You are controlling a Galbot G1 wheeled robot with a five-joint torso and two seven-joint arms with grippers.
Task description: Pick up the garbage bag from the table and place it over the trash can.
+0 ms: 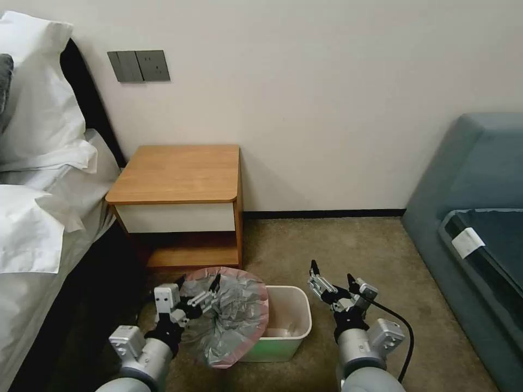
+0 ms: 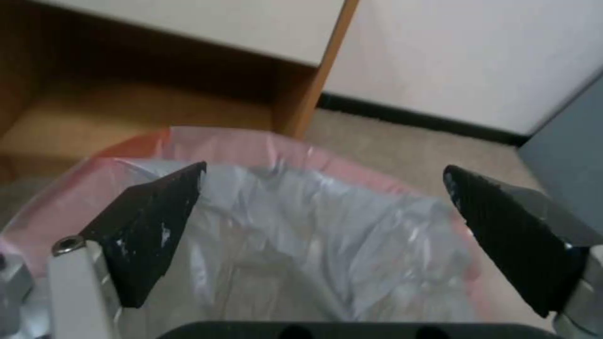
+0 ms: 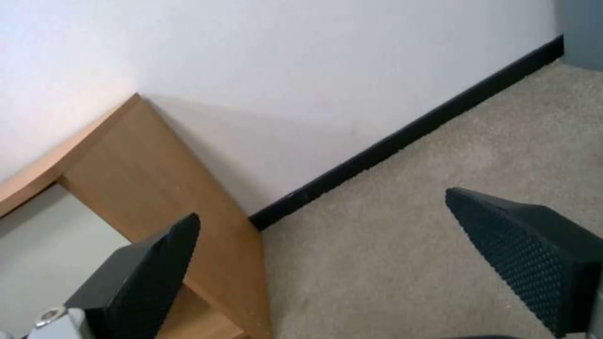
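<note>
Left gripper (image 1: 198, 288): fingers standing spread apart, reaching into the mouth of the garbage bag (image 1: 237, 316); in the left wrist view the gripper (image 2: 323, 197) is showing one finger against the film inside the pink rim and the other near the rim's opposite side, with the bag (image 2: 301, 226) sagging between them. No clamping on the film is visible.

Garbage bag: grey wrinkled film with pink rim, hanging open beside and partly over the left end of the trash can (image 1: 289, 318); its lower part is draping down the can's left side.

Trash can: cream bin with green-tinted base, sitting on the carpet (image 1: 338, 245), just in front of the table (image 1: 177, 174).

Right gripper (image 1: 332, 279): hovering just to the right of the trash can, fingers standing wide apart and holding nothing; the right wrist view is showing the gripper (image 3: 323, 226) over carpet, facing the table's side panel (image 3: 169, 188).

Room: table standing against the white wall (image 1: 327, 98) behind the trash can; bed (image 1: 38, 185) lying to the can's left, blue sofa (image 1: 479, 218) well to its right, wall sockets (image 1: 139, 66) above the table.
</note>
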